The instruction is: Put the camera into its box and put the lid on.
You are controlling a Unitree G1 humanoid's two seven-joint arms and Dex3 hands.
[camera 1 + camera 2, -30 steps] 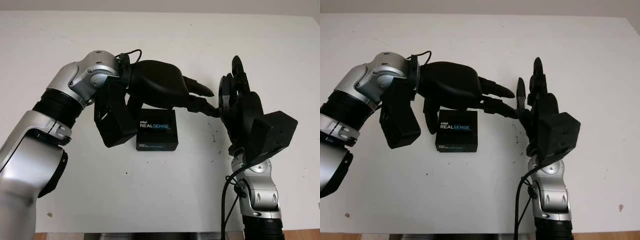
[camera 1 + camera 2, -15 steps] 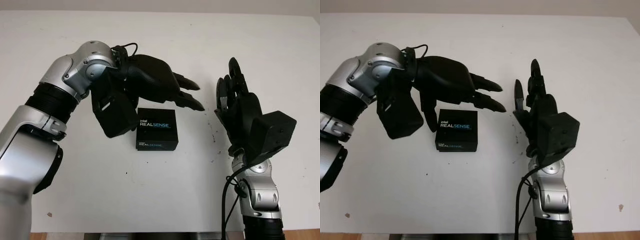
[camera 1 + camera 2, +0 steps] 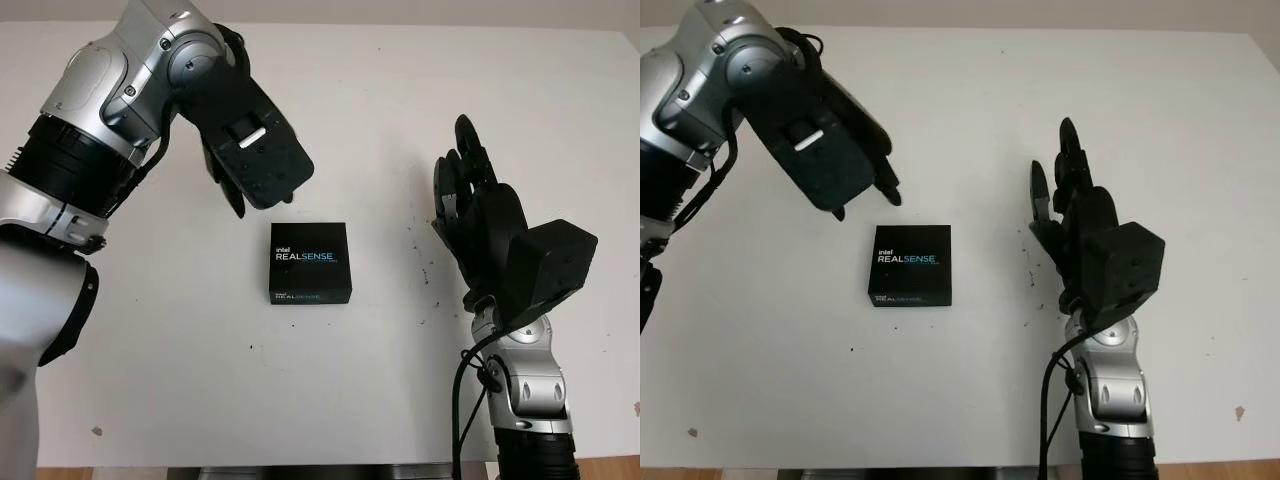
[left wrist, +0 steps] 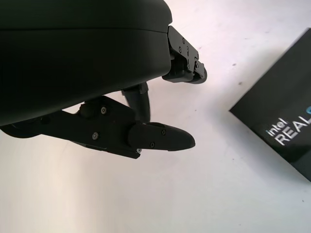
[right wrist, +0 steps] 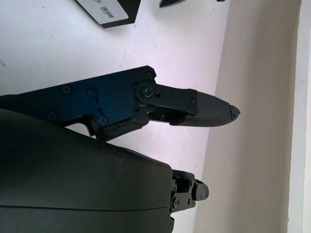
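A flat, square, matte-black box (image 3: 311,262) with white REALSENSE lettering lies closed at the centre of the smooth white table (image 3: 330,390). The left hand (image 3: 232,180) hangs behind-left of it, empty. The right hand (image 3: 468,205), empty, stands upright well to its right.

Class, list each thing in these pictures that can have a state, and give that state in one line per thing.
Camera box: lid on, closed, flat on the table.
Left hand: open, holding nothing, raised beyond the box.
Right hand: open, holding nothing, upright to the right of the box.
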